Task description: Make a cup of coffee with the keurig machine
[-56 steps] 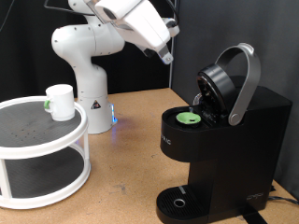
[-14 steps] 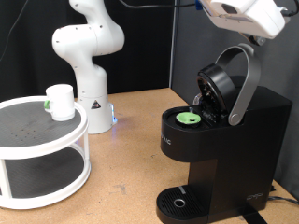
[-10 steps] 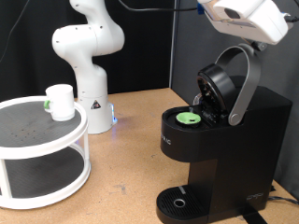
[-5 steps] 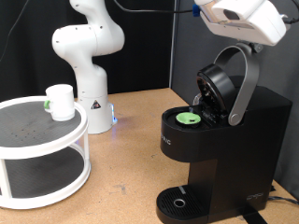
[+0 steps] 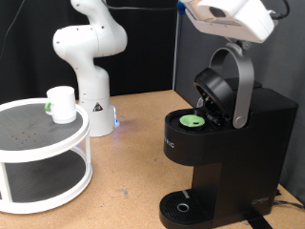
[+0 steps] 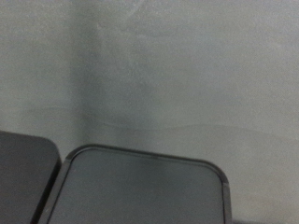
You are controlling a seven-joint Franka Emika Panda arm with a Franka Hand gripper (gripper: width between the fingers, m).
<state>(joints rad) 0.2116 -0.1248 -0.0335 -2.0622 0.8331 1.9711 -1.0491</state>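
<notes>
Keurig machine [image 5: 224, 143] sits at your bench's right edge, lid up, green pod [image 5: 193, 121] seated. Cup [image 5: 62, 103] on the white shelf [image 5: 43, 143] top tier, left. Gripper [image 5: 232, 43] touches the handle [image 5: 238, 81]; can't tell its opening. Wrist view: mostly grey wall, blurred dark machine top below.

A brown wooden tabletop [image 5: 133, 134] sits before a dark backdrop [image 5: 29, 38].

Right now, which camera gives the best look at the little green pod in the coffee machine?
The exterior view: the green pod sits in the keurig machine under its raised lid. The wrist view shows mostly grey wall and a blurred dark surface, no pod.
</notes>
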